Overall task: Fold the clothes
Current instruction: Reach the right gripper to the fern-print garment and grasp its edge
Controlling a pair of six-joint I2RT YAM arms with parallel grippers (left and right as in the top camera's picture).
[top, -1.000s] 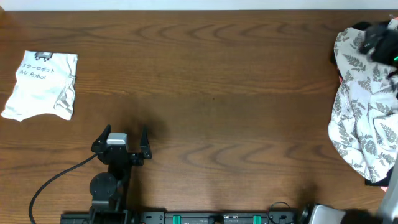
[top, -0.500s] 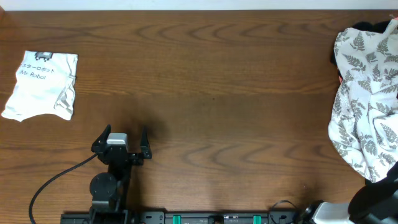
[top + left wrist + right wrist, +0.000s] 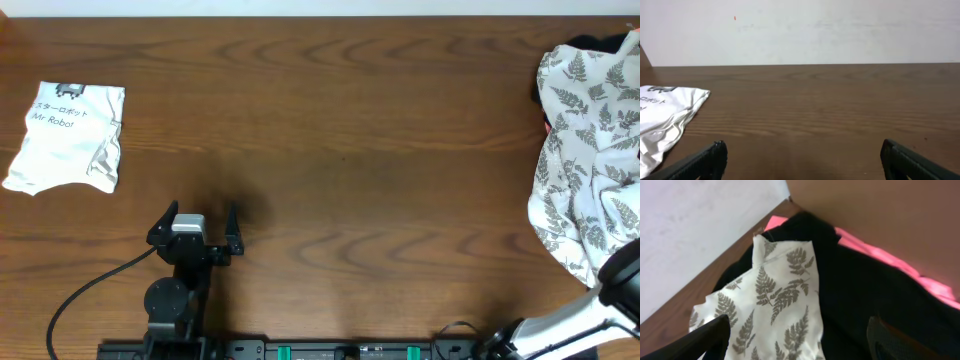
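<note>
Wooden surface, overhead view: you have the fern-print clothes heaped unfolded at the right edge, running out of frame. The white shirt lies far left, well apart from them. Your left fingers stand wide near the front edge, holding nothing. The right arm shows only at the bottom right corner, just beside the heap; from this view you cannot tell how its fingers stand.

Left wrist view: both fingertips sit at the lower corners, wide apart, with bare surface between them. A corner of the white shirt lies at the left.

Right wrist view: your right fingers are spread wide, gripping nothing. A fold of the clothes lies ahead between them, draped over a black garment, with a pink garment showing beyond it.
</note>
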